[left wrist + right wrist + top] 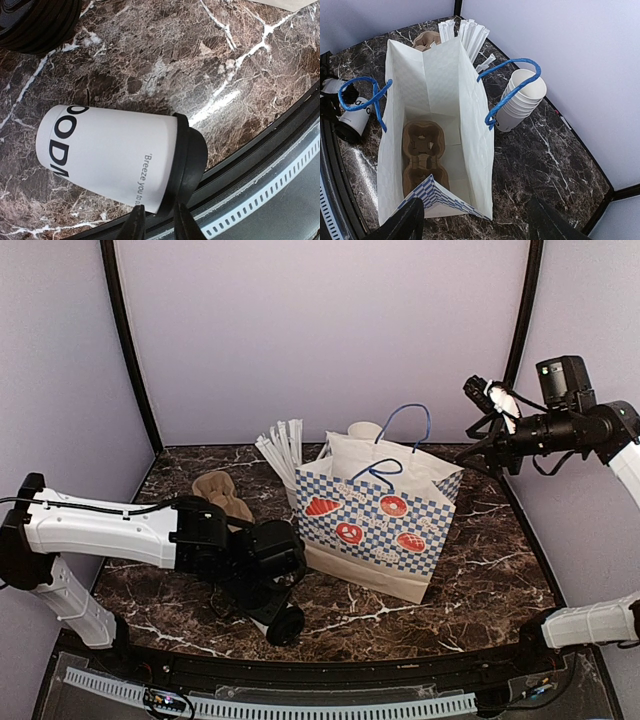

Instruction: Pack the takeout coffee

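Left gripper [159, 225] is low at the near table edge, fingers [134, 225] only slightly apart with nothing clamped. Tips sit just by the lid rim; can't tell if they touch it. Coffee cup [107, 157] lies on its side on the marble table [165, 65], black lid [192, 165] on, near-left of the paper bag [380, 525]. Loose carrier [222, 495] and straws [282, 445] are far-left of the bag. The bag stands open with an inner carrier [422, 150] flat on its floor. Cup stack [522, 97] is just behind the bag. Right gripper [490, 400] is raised at far right, fingers wide apart, empty.
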Robot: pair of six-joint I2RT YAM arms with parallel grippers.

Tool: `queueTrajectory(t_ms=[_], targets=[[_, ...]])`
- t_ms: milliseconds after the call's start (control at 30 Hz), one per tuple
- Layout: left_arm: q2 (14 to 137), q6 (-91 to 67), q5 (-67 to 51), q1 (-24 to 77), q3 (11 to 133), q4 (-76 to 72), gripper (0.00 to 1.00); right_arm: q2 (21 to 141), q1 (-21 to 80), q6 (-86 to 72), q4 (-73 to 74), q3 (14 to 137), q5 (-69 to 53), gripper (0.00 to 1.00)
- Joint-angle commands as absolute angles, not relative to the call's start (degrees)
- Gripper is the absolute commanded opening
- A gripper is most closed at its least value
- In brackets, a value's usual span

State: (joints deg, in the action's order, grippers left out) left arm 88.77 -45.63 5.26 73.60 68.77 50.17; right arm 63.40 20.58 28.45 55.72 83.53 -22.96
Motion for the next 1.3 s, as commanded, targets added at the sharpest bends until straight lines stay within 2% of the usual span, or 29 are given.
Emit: queueTrajectory(t_ms=[0, 367, 433, 533, 667, 800, 967, 1033, 1267], targets=[[89.5, -44.2, 4.5, 73.1, 67.6, 48.5, 0.23, 62.9, 20.4, 28.6, 54.2, 83.0, -23.7, 0.71], [92.5, -42.6, 5.3, 73.0, 68.1, 48.6, 0.20, 62.9, 20.4, 28.6, 53.9, 82.6, -23.8, 0.71], [92.8, -42.3, 5.4, 73.0, 68.5, 49.3, 0.11, 63.1, 20.4, 28.6, 53.9, 82.7, -23.9, 0.70], [92.3, -42.2, 5.7, 73.0, 69.7, 50.7, 0.05, 63.2, 20.4, 28.6, 54.4, 83.3, -24.1, 0.70], [88.9, -42.5, 7.3, 72.8, 72.2, 53.8, 0.04, 62.8, 20.4, 29.5, 56.5, 85.8, -27.7, 0.70], [82.7, -41.9, 5.5, 70.1, 73.5, 52.7, 0.04, 63.4, 20.4, 32.3, 60.3, 90.0, -36.5, 0.72], [72.1, -41.3, 1.0, 66.3, 71.6, 41.3, 0.03, 65.5, 21.8, 32.1, 59.2, 93.7, -45.2, 0.75], [69.5, -41.1, 0.2, 65.2, 71.5, 37.6, 0.03, 67.9, 24.9, 31.2, 58.3, 93.9, -47.1, 0.75], [65.2, -41.4, 1.0, 63.7, 71.7, 27.2, 0.01, 78.3, 43.4, 27.4, 54.8, 98.7, -29.8, 0.75]])
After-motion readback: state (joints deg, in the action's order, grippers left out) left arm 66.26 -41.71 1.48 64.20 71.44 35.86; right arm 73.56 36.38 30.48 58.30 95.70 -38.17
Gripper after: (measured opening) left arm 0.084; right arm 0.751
